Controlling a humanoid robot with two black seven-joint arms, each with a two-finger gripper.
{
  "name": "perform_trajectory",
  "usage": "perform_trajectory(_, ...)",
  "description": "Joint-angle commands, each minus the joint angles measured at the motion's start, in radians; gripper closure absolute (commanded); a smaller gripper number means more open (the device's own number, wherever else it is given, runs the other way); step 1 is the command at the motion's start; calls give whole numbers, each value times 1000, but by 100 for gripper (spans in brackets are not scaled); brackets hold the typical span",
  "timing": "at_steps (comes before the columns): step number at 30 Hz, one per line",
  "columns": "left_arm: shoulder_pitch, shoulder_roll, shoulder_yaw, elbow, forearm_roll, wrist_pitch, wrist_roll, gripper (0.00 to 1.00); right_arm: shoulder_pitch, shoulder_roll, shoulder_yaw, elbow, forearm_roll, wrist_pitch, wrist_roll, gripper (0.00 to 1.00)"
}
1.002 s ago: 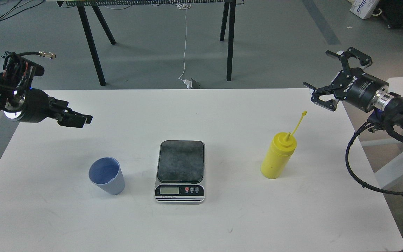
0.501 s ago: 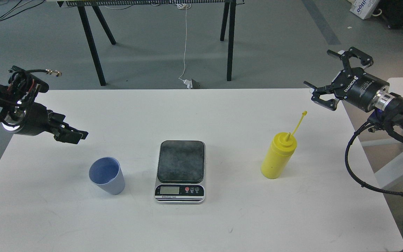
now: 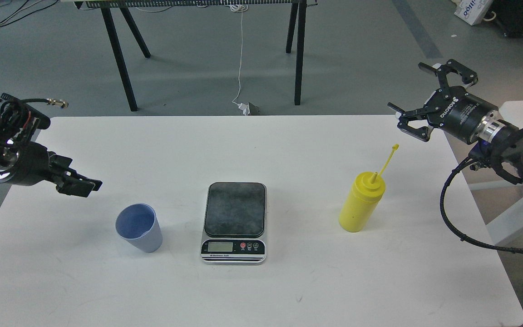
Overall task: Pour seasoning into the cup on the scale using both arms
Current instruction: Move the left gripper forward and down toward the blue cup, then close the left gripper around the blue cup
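The left gripper hovers above the white table, up and to the left of the cup; it appears dark and roughly side-on, holding nothing, and whether its fingers are spread or pressed together cannot be told. The light blue cup stands upright on the table, left of the scale and apart from it. The scale platform is bare. The yellow squeeze bottle stands right of the scale, cap strap pointing up and right. The right gripper hangs beyond the bottle with fingers spread wide, holding nothing.

Step in hand, as judged: approach; nothing is grasped. The next move calls for the left gripper to descend around the cup and set it on the platform.

The LCD reading is too small to make out, and both arms are cut off at the frame edges
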Motion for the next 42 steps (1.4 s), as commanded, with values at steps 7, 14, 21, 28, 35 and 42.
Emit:
perform_trajectory(7,22,26,10,-17,10,0,0,0,-1,0,-3,-6,-1,0,0,1)
perform_trajectory(14,64,22,5,-52,34,0,0,0,-18,-2,-3,-9,-1,0,0,1)
perform_trajectory(21,61,3,5,-89,34,0,0,1,-30,-2,-3,-10,-1,0,0,1)
perform_trajectory(28,64,-47,5,-87,37,0,0,1,-30,0,-4,-10,-1,0,0,1)
perform_trajectory(35,73,-97,7,-75,55,0,0,1,-30,-2,-4,-10,-3,0,0,1)
perform_trajectory(42,82,-136,7,-63,55,0,0,1,-41,-3,-3,-12,-1,0,0,1)
